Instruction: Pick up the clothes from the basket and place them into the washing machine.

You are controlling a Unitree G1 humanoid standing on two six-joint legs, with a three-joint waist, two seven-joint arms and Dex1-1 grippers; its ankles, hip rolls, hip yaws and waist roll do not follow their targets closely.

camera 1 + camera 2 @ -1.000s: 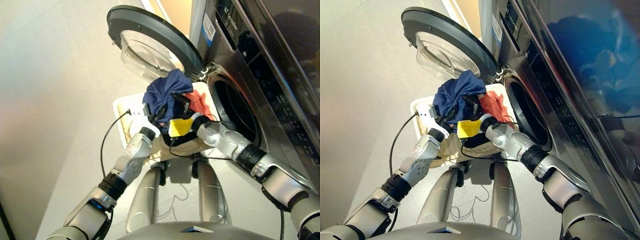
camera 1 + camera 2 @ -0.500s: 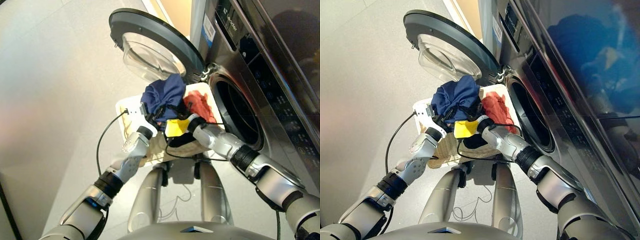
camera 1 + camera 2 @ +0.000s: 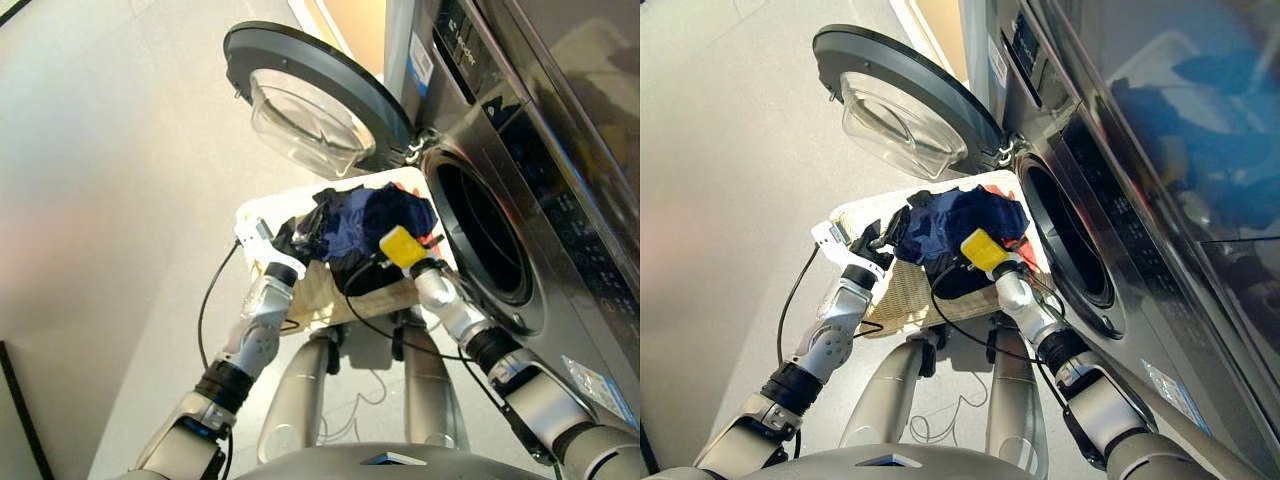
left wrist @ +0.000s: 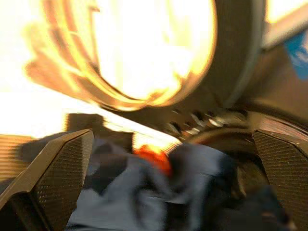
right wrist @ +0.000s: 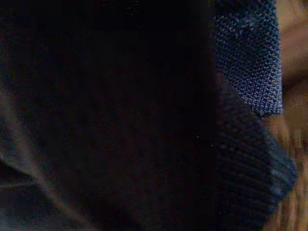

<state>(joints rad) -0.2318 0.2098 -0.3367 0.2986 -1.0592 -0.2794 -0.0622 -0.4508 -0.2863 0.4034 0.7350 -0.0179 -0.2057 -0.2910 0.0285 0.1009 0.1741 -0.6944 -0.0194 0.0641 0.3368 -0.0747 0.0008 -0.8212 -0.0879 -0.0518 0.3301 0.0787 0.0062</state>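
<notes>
Floor (image 3: 110, 200): you see a smooth, pale grey surface filling the left half of the head views, with faint seam lines visible.
Light: you get soft, uneven brightness on the floor, with a faint warm pinkish tint toward the left edge.
Wall (image 3: 360, 25): you find a warm tan panel at the top, just behind the open door.
Skirting (image 3: 315, 20): a pale strip runs along the foot of that wall, where it meets the floor.
Dark edge (image 3: 12, 405): you notice a thin black strip at the lower left corner of the left eye view; you cannot tell what it belongs to.
</notes>
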